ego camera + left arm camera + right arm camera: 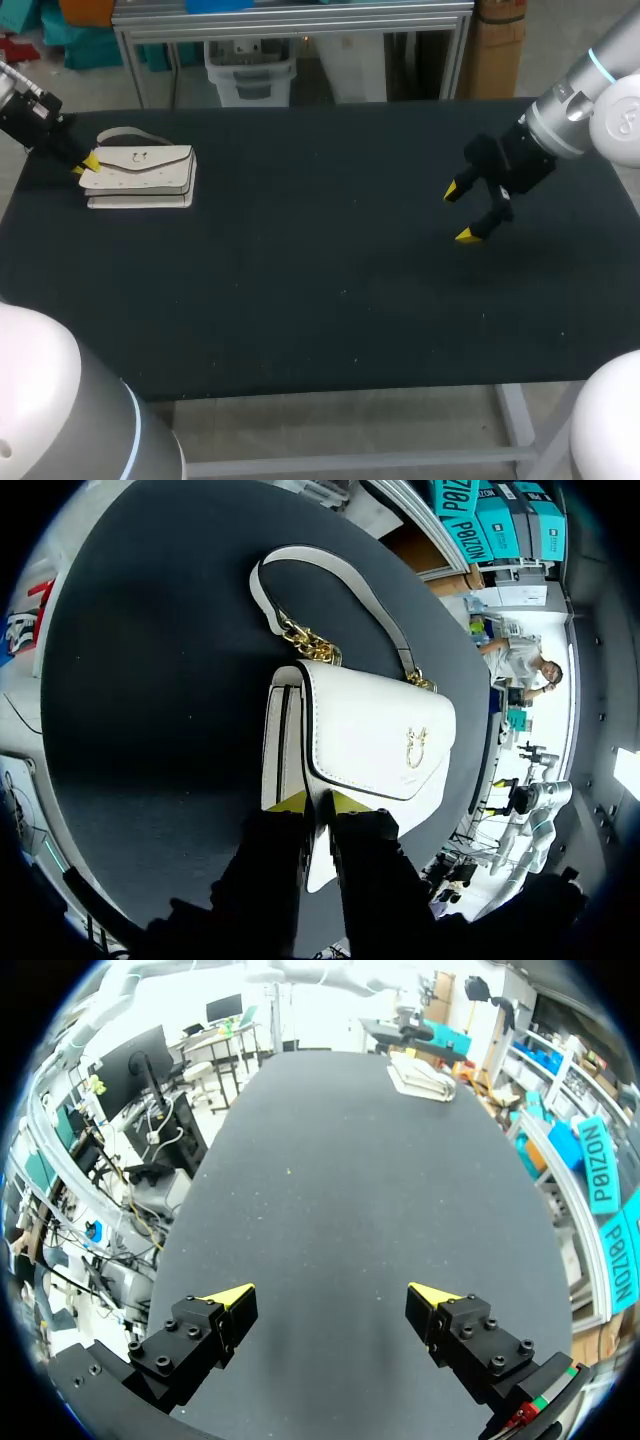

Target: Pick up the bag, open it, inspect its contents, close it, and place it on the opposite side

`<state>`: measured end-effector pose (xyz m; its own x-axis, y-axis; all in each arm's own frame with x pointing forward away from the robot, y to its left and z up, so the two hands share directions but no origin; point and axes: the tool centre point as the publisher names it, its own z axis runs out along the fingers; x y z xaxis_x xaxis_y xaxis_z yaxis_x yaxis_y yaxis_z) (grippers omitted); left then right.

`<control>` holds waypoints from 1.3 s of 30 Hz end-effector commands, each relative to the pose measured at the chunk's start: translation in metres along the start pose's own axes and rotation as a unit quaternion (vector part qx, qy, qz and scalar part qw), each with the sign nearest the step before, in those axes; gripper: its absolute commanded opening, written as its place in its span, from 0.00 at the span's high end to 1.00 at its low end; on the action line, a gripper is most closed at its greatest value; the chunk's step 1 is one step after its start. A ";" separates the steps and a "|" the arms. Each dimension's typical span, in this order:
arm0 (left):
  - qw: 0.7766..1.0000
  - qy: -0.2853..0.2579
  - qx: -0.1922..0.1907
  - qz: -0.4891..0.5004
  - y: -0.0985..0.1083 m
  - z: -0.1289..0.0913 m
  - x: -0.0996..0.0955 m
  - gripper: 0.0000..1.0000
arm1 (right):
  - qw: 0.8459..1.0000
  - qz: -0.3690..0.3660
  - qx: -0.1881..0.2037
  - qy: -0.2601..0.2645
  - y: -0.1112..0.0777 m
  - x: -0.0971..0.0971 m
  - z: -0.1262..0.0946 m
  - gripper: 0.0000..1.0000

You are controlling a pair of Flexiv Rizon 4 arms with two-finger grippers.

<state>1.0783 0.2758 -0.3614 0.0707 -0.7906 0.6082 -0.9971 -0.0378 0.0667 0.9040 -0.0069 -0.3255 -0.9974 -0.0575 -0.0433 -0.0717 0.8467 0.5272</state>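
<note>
1. Bag (140,177): white, lying flat near the table's far left corner; flap (375,730) side up and closed over the body; gold clasp (416,747) facing up.
2. Long axis: runs left to right, roughly parallel with the table's far edge; one short end points at the left edge, the other at the table's middle.
3. Strap (330,580): loops out flat from the bag's top toward the far edge; joined to the body by short gold chain (310,645) at each end.
4. Left gripper (318,802): at the bag's left short end; fingers (290,802) drawn close together with a thin white edge of the bag pinched between them, one yellow tip on each side; arm comes in from the far left corner.
5. Edges: the table's (320,300) left edge is near the bag's left end; the far edge is just beyond the strap loop.
6. Open room: dark table surface stretches to the bag's right and on its near side, across the middle and to the right half.
7. Right gripper (460,212): above the right half of the table, well apart from the bag; fingers spread wide, nothing between them but table; the bag shows small and far ahead in the right wrist view.
</note>
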 end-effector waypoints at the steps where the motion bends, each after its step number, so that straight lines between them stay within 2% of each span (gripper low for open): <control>1: 0.885 0.007 -0.466 -0.003 0.001 -0.003 -0.003 1.00 | 1.000 -0.001 -0.001 0.001 0.000 0.000 0.000 0.00; 6: 0.882 0.008 -0.471 -0.003 0.008 0.001 0.000 1.00 | 1.000 -0.001 -0.001 0.001 0.000 0.000 0.000 0.00; 14: 0.872 0.010 -0.489 0.009 0.019 0.030 0.026 1.00 | 1.000 -0.001 -0.001 0.001 0.000 0.000 0.000 0.00; 17: 0.879 0.032 -0.475 0.002 0.023 0.037 0.036 1.00 | 1.000 -0.001 -0.001 0.001 0.000 0.000 0.000 0.00; 18: 0.890 0.037 -0.455 -0.005 0.025 0.039 0.038 1.00 | 1.000 -0.001 -0.001 0.001 0.000 0.000 0.000 0.00; 20: 0.897 0.083 -0.435 -0.004 0.028 0.040 0.041 1.00 | 1.000 -0.001 -0.001 0.001 0.000 0.000 0.000 0.00; 22: 0.914 0.093 -0.394 -0.016 0.031 0.041 0.043 1.00 | 1.000 -0.001 -0.001 0.001 0.000 0.000 0.000 0.00; 24: 0.915 0.125 -0.384 -0.020 0.036 0.043 0.046 1.00 | 1.000 -0.001 -0.001 0.001 0.000 0.000 0.000 0.00; 29: 0.932 0.137 -0.331 -0.047 0.049 0.047 0.063 1.00 | 1.000 -0.001 -0.001 0.001 0.000 0.000 0.000 0.00; 30: 0.936 0.119 -0.326 -0.058 0.050 0.047 0.067 1.00 | 1.000 -0.001 -0.001 0.001 0.000 0.000 0.000 0.00; 39: 0.936 0.119 -0.326 -0.058 0.050 0.047 0.067 1.00 | 1.000 -0.001 -0.001 0.001 0.000 0.000 0.000 0.00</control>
<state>1.0256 0.1892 -0.3537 0.2575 -0.6442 0.7202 -0.9472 -0.0208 0.3200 0.9040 -0.0069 -0.3256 -0.9974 -0.0576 -0.0433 -0.0718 0.8467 0.5272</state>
